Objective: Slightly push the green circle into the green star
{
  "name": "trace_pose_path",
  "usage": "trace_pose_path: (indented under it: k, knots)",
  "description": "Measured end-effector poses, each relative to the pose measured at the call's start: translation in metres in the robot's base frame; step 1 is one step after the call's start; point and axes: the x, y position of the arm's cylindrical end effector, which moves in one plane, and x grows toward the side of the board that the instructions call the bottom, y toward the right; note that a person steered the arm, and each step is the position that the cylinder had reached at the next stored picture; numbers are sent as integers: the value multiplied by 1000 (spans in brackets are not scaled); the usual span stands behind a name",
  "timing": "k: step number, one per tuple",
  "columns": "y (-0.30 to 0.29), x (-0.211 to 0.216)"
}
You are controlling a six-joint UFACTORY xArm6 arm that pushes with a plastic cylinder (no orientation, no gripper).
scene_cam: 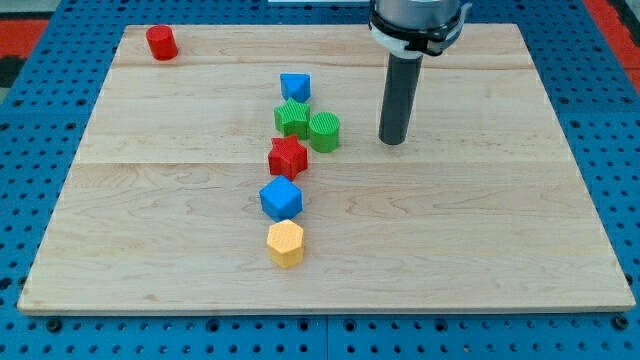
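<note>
The green circle [324, 131] stands near the board's middle, touching the right side of the green star [292, 118]. My tip [392, 140] rests on the board to the right of the green circle, a short gap away from it. The rod rises straight up to the arm's mount at the view's top.
A blue block [295, 87] sits just above the green star. A red star [288, 157] lies below the green pair, then a blue cube [281, 199] and a yellow hexagon [286, 243]. A red cylinder [161, 43] stands at the top left corner of the wooden board [480, 230].
</note>
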Motion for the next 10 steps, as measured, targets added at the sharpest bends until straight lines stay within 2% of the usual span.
trace_pose_path:
  k: [5,6,7,8,9,10]
  knots:
    - [-10,0]
    - [-22,7]
    - [-63,15]
    - [-60,31]
    - [-17,12]
    - [1,-37]
